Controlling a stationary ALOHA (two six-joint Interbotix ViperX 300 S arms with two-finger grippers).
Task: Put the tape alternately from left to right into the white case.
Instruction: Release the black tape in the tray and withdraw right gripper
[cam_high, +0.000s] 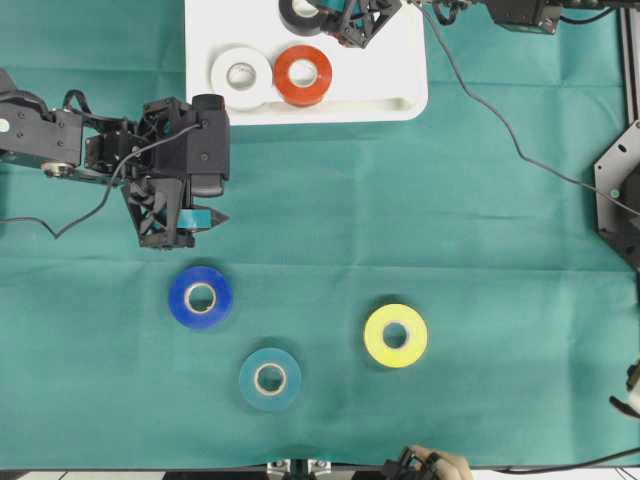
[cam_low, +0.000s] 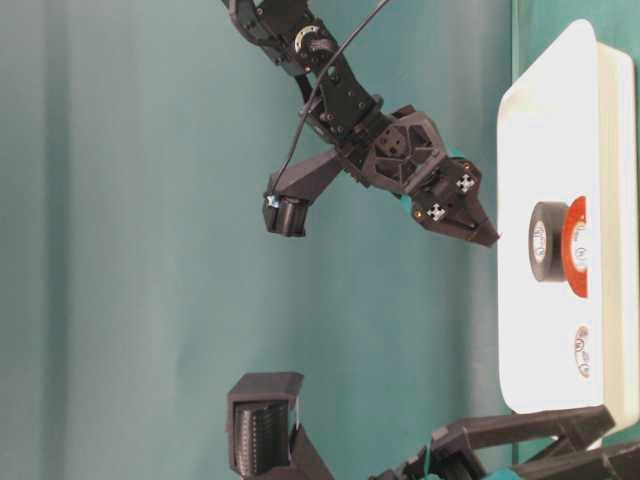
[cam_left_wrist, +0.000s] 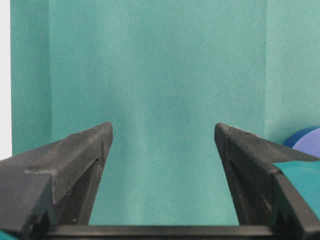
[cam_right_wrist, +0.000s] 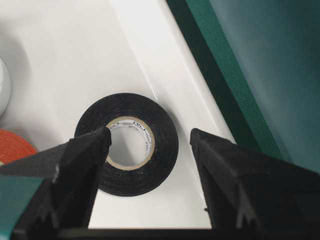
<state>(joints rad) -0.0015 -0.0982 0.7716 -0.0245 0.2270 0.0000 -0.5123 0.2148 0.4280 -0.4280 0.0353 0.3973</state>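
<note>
A teal-green woven cloth (cam_high: 480, 260) covers the whole tabletop, lying flat with a faint horizontal crease running across its middle in the overhead view. Along the right edge stands a grey metal frame rail (cam_high: 630, 60). The light is even and soft, casting only faint shadows on the cloth.
</note>
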